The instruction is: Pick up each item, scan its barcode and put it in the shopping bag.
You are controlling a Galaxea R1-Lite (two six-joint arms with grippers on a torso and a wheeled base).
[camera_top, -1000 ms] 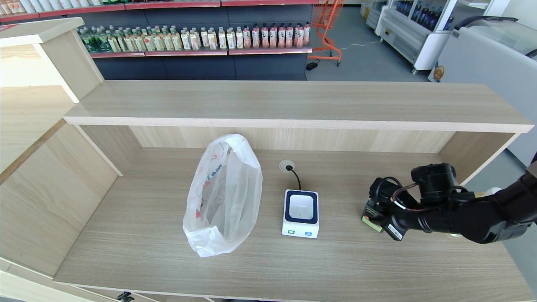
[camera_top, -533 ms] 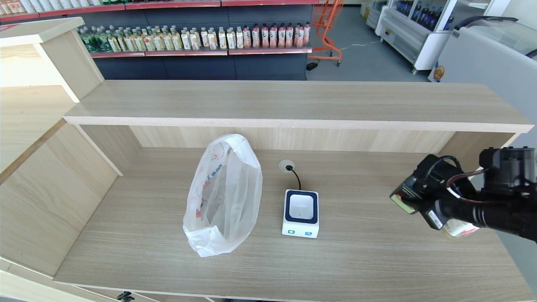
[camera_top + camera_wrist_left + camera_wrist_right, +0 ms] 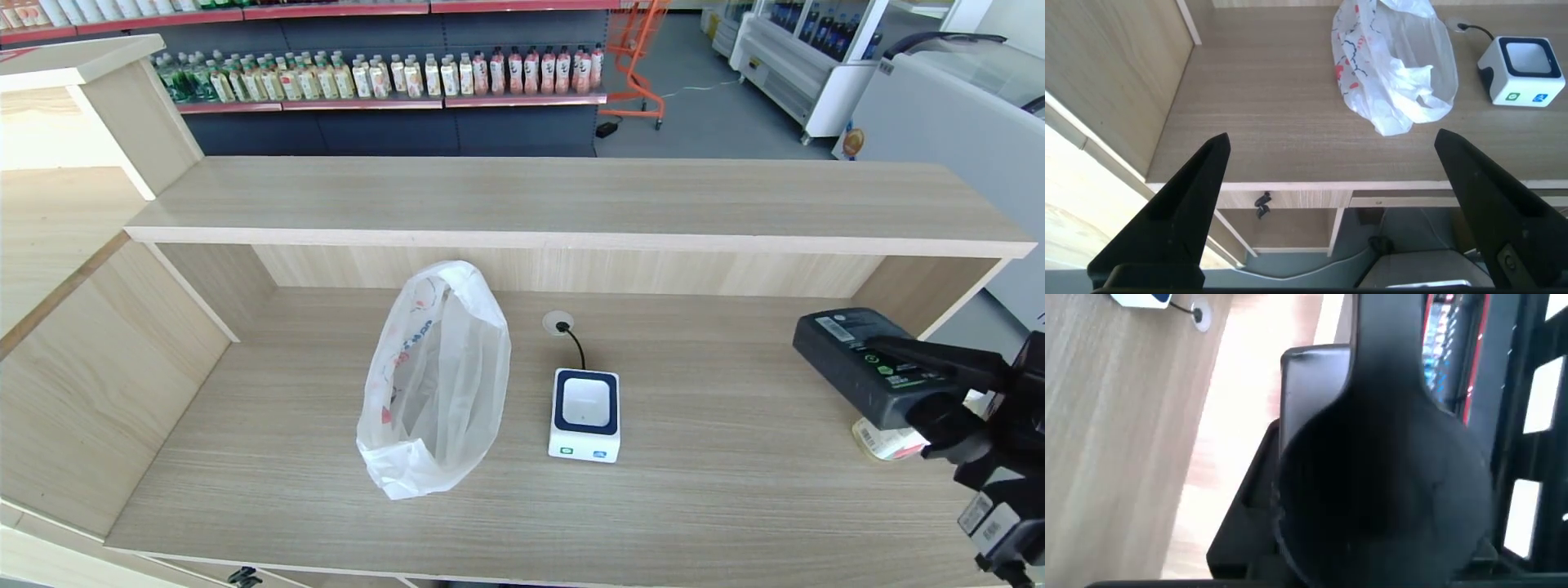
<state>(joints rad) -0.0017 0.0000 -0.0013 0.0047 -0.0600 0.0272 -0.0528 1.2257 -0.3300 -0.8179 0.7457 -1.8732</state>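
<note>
The right claw [image 3: 906, 384] is clamping a dark box [image 3: 841, 351] at the right edge of the head view, holding it clear of the surface [image 3: 718, 490]. One finger is lying across the box's upward face and the other is pressing from below. A white barcode label [image 3: 834, 327] is showing on that upward face, near the box's upper-left end.

The step in hand is looking like the scan. The scanner [image 3: 584, 412] is sitting at the centre of the frame with its window facing up, so the label is probably facing the wrong way. To do this well, the wrist is going to need to roll the box until the label is looking down. Then the box has to travel leftward and pause level above the window, close but not touching. The finger on top is lying just beside the label, so the grip should not slide towards it.

A pale labelled container [image 3: 886, 441] is lying on the surface just under the box, so the box should be leaving without dipping. The shopping bag [image 3: 437, 376] is lying left of the scanner.

The left claw [image 3: 1331, 212] is hanging with its fingers wide apart and gripping nothing.
</note>
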